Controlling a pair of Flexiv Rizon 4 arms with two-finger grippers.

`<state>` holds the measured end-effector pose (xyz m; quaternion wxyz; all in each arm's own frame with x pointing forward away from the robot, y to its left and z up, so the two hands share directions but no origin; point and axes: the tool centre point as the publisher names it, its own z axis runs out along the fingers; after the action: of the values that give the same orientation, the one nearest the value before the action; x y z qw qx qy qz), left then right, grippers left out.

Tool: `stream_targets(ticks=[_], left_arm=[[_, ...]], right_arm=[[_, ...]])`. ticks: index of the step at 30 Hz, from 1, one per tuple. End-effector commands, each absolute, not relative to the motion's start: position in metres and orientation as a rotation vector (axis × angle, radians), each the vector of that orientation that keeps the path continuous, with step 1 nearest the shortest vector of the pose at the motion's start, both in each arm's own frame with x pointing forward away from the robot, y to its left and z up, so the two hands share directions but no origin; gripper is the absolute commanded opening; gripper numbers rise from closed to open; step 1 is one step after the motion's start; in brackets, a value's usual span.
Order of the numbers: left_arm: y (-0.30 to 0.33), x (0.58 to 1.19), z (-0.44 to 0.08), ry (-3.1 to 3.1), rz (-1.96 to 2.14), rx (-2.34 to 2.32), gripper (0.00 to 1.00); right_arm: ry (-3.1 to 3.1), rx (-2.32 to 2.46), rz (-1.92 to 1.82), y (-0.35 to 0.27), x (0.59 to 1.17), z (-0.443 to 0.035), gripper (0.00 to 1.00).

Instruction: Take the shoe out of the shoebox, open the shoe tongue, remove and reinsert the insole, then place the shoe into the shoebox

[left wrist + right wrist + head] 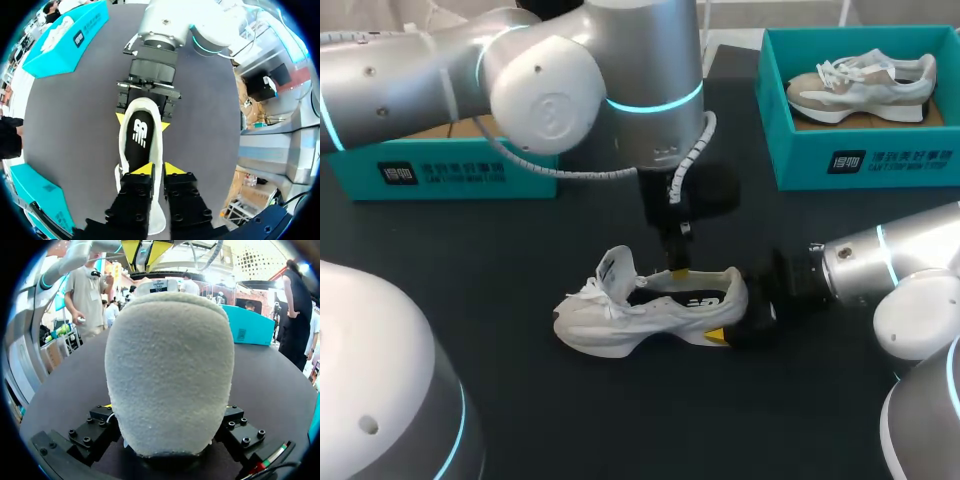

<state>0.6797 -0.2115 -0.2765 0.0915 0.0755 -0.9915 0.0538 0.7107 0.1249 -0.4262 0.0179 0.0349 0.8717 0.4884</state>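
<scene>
Shoe (pixel 650 312) lies on desk (pixel 520 400), heel clamped between your right end effector (pixel 142 121) fingers. Your left end effector (pixel 157 169), nearly closed, pinches its collar wall from above.

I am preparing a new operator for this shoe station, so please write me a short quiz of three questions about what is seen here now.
1. True or false: the white shoe lies inside a shoebox.
2. Which gripper holds the white shoe's heel? A) left B) right C) neither
3. Fill in: the teal shoebox at the far right of the table holds a second ____.
Key: 1. False; it stands on the table. 2. B, the right gripper, shut on the heel. 3. shoe; the second shoe lies in it.
</scene>
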Motion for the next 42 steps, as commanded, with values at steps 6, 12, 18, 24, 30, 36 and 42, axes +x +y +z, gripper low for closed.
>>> stream_targets(ticks=[6, 12, 18, 24, 30, 36, 42], left_arm=[[-0.222, 0.686, -0.279, -2.930, 0.120, 0.218, 0.00], [-0.222, 0.686, -0.279, -2.930, 0.120, 0.218, 0.00], [-0.232, 0.688, -0.306, -2.939, 0.125, 0.120, 0.00], [-0.236, 0.687, -0.319, -2.939, 0.119, -0.001, 0.00], [-0.236, 0.687, -0.319, -2.939, 0.119, -0.001, 0.00], [-0.236, 0.687, -0.319, -2.939, 0.119, -0.001, 0.00], [-0.239, 0.694, -0.332, -2.971, 0.161, 0.002, 0.00]], right_arm=[[2.709, 0.110, 1.510, 0.128, 0.711, -0.433, 0.00], [2.709, 0.110, 1.510, 0.128, 0.711, -0.433, 0.00], [2.709, 0.110, 1.510, 0.128, 0.711, -0.433, 0.00], [2.709, 0.110, 1.510, 0.128, 0.711, -0.433, 0.00], [2.709, 0.110, 1.510, 0.128, 0.711, -0.433, 0.00], [2.709, 0.110, 1.510, 0.128, 0.711, -0.433, 0.00], [2.709, 0.110, 1.510, 0.128, 0.711, -0.433, 0.00]])
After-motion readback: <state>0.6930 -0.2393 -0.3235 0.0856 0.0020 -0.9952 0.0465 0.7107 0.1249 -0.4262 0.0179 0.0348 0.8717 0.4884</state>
